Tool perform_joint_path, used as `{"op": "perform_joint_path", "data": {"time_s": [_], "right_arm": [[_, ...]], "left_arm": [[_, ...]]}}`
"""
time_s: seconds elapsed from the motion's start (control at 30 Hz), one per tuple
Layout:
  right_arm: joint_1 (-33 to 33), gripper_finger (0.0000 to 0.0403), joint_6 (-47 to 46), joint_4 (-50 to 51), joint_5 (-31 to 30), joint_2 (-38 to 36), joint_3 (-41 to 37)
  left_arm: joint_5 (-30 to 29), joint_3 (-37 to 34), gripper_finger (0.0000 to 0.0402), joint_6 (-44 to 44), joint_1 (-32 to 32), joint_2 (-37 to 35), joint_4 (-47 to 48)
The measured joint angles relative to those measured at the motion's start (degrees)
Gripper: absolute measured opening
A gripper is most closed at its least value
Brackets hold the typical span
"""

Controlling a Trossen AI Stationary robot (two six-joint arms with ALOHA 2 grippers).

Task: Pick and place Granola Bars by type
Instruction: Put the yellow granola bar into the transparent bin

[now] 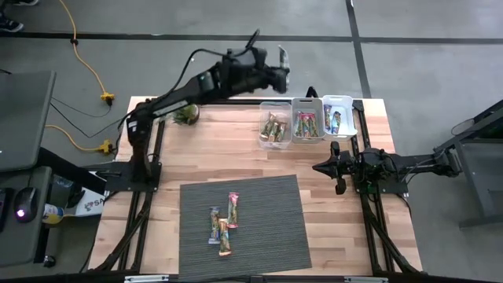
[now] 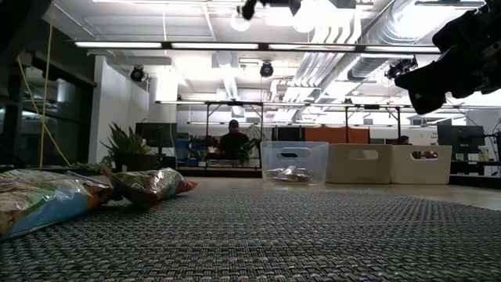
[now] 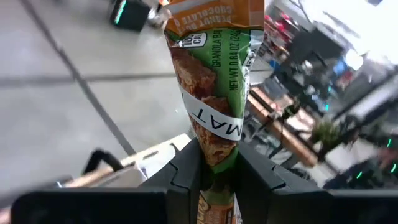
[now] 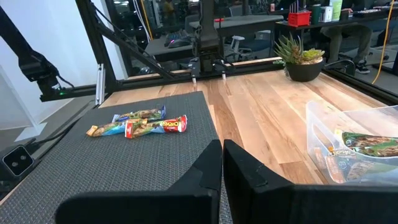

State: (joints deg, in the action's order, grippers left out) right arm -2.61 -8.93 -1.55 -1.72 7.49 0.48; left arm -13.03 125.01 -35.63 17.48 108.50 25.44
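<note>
My left gripper (image 1: 277, 72) is raised high over the table's far edge, in line with the left bin, and is shut on a green and orange granola bar (image 3: 214, 74). That bar also shows in the high view (image 1: 283, 56). Three more bars lie flat on the grey mat: a blue one (image 1: 214, 226), a pink one (image 1: 233, 210) and a tan one (image 1: 225, 238); they also show in the right wrist view (image 4: 138, 123). My right gripper (image 1: 336, 167) waits, shut (image 4: 222, 158) and holding nothing, over the wood at the table's right. My left gripper pinches the green and orange bar between its two fingers (image 3: 186, 177), across the wrapper's lower part (image 3: 216, 155). Most of the bar sticks out from the fingertips, across the line of the fingers. It is lifted clear of the table and the bins.
Three bins stand in a row at the far right of the table: left (image 1: 274, 126), middle (image 1: 307, 119) and right (image 1: 339, 115), each with bars inside. A small potted plant (image 1: 187, 115) stands at the far edge. The grey mat (image 1: 267, 236) covers the near middle.
</note>
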Motion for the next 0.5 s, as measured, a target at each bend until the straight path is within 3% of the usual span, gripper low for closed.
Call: {"op": "perform_joint_path", "data": {"time_s": [0.2, 0.37, 0.5], "right_arm": [[0.0, 0.0, 0.0, -0.01, 0.0, 0.0, 0.01], [-0.01, 0.0, 0.0, 0.0, 0.0, 0.0, -0.01], [0.0, 0.0, 0.0, -0.01, 0.0, 0.0, -0.01]], "left_arm": [[6.41, -0.03, 0.0073, -13.43, 5.18, 5.26, 0.61], [14.43, -0.02, 0.0073, -17.06, 7.6, 9.96, 2.47], [14.85, -0.03, 0.0073, -17.01, 8.34, 12.52, 9.29]]}}
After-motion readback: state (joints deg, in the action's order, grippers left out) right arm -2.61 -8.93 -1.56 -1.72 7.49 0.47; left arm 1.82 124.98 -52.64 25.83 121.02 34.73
